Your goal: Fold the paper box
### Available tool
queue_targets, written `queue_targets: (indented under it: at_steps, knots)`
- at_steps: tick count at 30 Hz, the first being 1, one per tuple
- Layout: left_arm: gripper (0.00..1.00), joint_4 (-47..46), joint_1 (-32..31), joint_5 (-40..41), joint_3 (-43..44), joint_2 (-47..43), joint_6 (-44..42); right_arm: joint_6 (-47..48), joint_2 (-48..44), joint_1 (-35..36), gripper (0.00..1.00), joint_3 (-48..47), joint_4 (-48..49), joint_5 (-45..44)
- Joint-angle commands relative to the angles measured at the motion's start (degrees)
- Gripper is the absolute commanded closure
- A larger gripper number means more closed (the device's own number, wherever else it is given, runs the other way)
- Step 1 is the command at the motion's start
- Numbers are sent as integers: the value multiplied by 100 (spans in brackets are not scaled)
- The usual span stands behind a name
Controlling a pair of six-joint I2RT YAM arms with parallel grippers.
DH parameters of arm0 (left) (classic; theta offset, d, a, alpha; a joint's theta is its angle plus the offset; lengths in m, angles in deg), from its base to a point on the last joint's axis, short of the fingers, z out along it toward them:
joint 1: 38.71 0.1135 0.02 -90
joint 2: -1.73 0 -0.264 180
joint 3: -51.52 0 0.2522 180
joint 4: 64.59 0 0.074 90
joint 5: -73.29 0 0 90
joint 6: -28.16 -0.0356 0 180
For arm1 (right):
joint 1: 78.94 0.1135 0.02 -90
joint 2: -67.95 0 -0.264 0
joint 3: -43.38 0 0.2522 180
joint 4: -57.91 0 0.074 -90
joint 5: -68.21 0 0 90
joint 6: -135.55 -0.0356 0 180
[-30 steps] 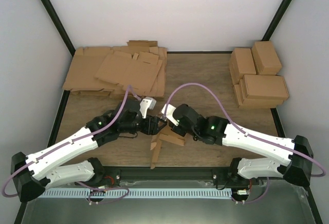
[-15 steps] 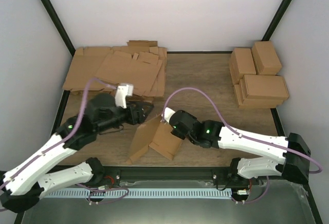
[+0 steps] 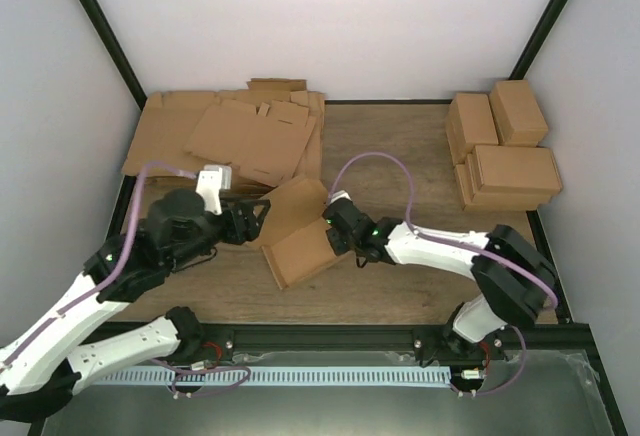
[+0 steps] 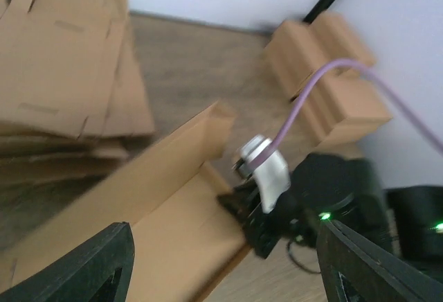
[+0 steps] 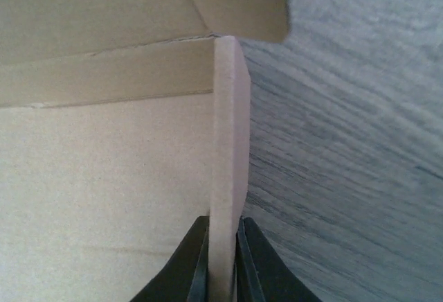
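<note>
Box (image 3: 305,251) sits mid-counter (image 3: 400,156), long axis roughly left to right between my arms. Right fingers (image 5: 192,264) are clamped on its right wall edge; left fingers (image 4: 76,267) stand apart just left of it, nearest the free side.

Plain brown paper box (image 3: 300,252), wood-grain table (image 3: 400,156)
</note>
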Motion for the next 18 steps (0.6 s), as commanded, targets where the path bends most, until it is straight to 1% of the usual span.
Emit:
queue_targets:
  at_steps: [1,4,6,8,11,14,16,18]
  knots:
    - [25,211,140,194,-522,-44,-76,-1047,564,-13,99,225,645,-381]
    - [24,-49,364,-175,-996,18,-158,-1172,840,25,98,397,817,-527]
    - [24,-276,583,-524,-1230,18,-229,-1296,1004,101,93,423,772,-740]
    - [24,-421,756,-813,-1404,234,-305,-1391,1170,201,90,406,652,-977]
    - [24,-556,826,-936,-1534,401,-405,-1503,1343,354,84,352,461,-1297]
    - [25,-706,823,-1038,-1707,537,-436,-1514,1297,413,80,392,508,-1260]
    - [25,-895,826,-1184,-1927,561,-382,-1507,1180,422,80,464,610,-1164]
    - [25,-1103,824,-1315,-2197,544,-302,-1490,1028,432,88,553,671,-1124]
